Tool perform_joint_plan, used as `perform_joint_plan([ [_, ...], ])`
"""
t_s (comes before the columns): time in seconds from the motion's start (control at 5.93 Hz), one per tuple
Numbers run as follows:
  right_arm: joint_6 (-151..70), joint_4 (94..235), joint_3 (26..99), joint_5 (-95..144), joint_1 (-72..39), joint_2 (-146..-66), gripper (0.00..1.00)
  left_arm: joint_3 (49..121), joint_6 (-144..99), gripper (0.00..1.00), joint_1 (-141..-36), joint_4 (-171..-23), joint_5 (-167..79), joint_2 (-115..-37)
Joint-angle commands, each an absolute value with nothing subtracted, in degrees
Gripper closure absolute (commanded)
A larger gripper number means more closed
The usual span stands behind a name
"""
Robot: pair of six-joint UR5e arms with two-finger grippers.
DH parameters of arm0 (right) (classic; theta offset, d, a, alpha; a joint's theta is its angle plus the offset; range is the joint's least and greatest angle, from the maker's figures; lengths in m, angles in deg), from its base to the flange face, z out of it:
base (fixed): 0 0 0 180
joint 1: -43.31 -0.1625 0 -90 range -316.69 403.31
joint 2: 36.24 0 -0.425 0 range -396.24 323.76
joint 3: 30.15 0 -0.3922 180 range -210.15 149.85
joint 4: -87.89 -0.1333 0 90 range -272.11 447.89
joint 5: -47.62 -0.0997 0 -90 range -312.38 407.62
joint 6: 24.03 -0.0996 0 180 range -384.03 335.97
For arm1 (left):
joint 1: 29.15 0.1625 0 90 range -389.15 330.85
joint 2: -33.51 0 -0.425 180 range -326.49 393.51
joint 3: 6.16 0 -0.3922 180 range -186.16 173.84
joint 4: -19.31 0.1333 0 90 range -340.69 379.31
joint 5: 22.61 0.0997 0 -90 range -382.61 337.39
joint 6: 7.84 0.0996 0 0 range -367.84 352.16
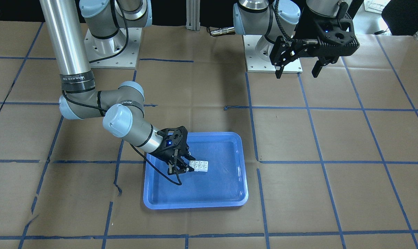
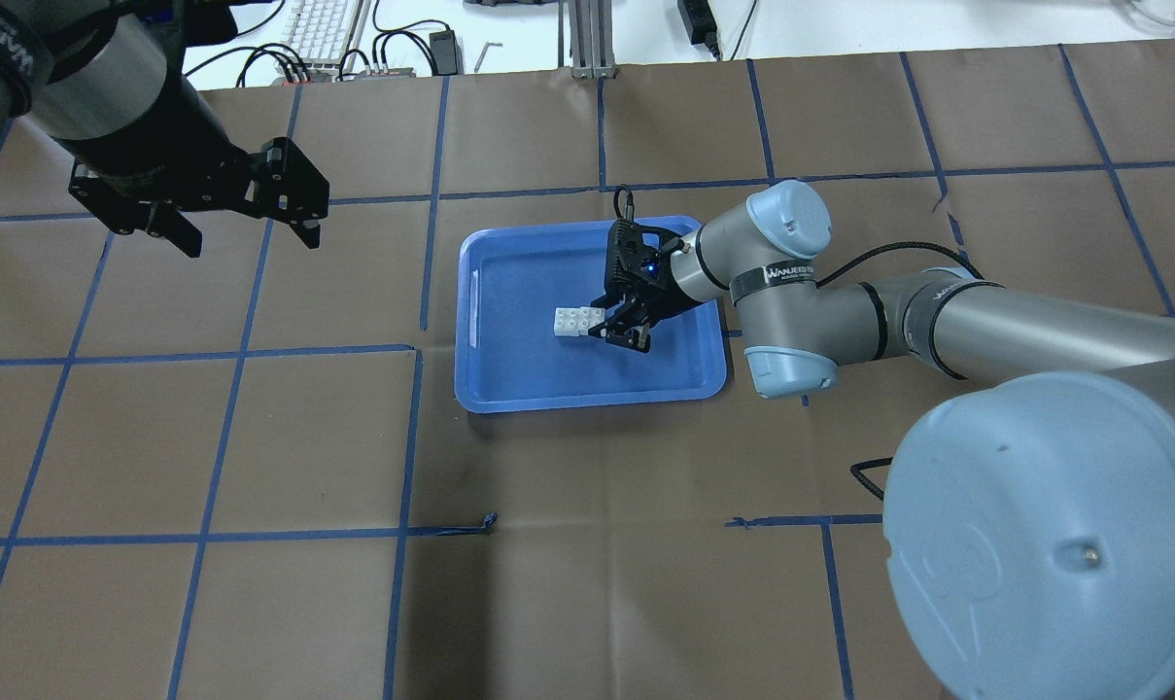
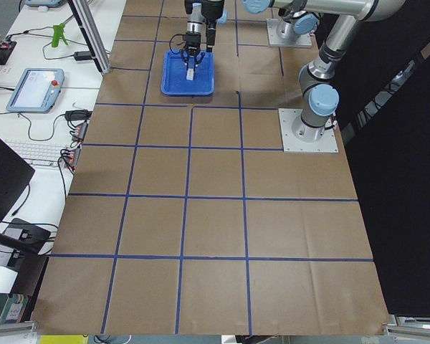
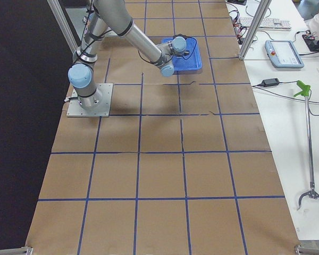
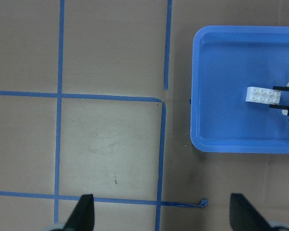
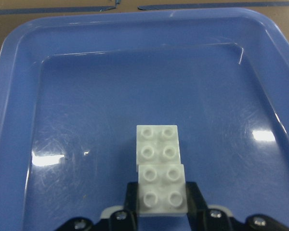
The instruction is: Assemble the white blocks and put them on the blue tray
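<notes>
Two white blocks (image 1: pixel 199 165) are joined in an offset stack and rest on the floor of the blue tray (image 1: pixel 195 205). My right gripper (image 1: pixel 181 169) is low in the tray, its fingers closed against the sides of the nearer block (image 6: pixel 162 190). The blocks also show in the overhead view (image 2: pixel 577 321) and the left wrist view (image 5: pixel 263 96). My left gripper (image 2: pixel 242 219) is open and empty, held high over the table well away from the tray (image 2: pixel 587 403).
The table is covered in brown paper with a grid of blue tape lines (image 2: pixel 422 350). The arm bases (image 1: pixel 112 45) stand at the robot's side of the table. A keyboard and cables (image 2: pixel 325 29) lie beyond the far edge.
</notes>
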State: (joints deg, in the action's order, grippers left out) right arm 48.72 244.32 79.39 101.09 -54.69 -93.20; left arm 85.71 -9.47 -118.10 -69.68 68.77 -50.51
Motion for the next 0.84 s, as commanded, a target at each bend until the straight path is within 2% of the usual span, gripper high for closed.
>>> perform_joint_plan([
  [0.0, 48.48, 244.25, 79.45, 101.15, -54.69, -93.11, 0.63, 85.6, -9.42, 0.01, -118.09, -69.64, 68.79, -50.43],
  [0.34, 47.95, 244.25, 79.45, 101.15, -54.69, -93.19, 0.62, 85.68, -9.42, 0.01, -118.09, -69.46, 68.88, -50.43],
  [0.67, 47.87, 244.25, 79.45, 101.15, -54.69, -93.19, 0.47, 85.77, -9.42, 0.01, -118.09, -69.29, 68.88, -50.52],
])
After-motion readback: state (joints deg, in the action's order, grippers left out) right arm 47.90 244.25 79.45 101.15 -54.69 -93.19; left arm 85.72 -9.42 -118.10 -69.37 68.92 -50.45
